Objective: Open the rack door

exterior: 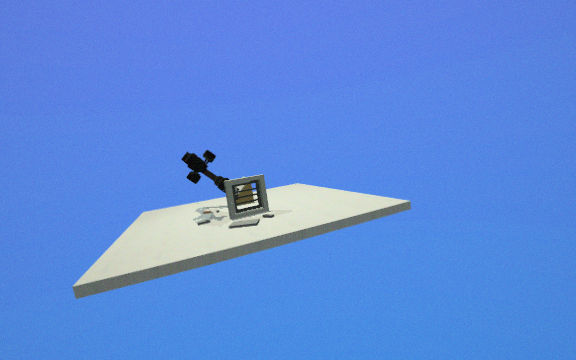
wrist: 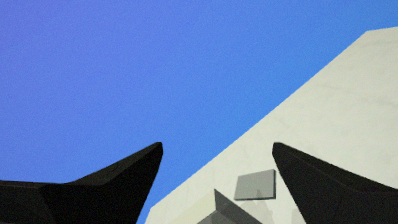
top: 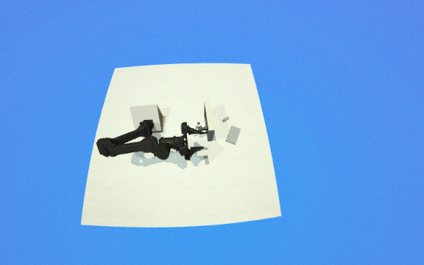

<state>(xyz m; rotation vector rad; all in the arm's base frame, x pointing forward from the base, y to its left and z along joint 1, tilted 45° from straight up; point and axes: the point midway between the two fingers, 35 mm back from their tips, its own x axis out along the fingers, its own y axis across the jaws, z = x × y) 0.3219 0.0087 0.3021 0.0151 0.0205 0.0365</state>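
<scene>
End effector (top: pixel 205 140) (exterior: pixel 201 166) (wrist: pixel 216 147) fingers stand wide apart, nothing between them. The rack frame (top: pixel 207 112) (exterior: pixel 263 195) (wrist: pixel 192 212) stands upright on the desk (top: pixel 160 199) (exterior: pixel 158 242) (wrist: pixel 350 110), low in the wrist view, below the fingertip gap; its door handle is too small to judge.

The pale bench (top: pixel 182 199) (exterior: pixel 168 250) (wrist: pixel 345 115) carries a flat grey slab (top: pixel 233 135) (exterior: pixel 244 223) (wrist: pixel 255 185), and near that lies a smaller grey block (top: pixel 225 118) (exterior: pixel 268 215).
</scene>
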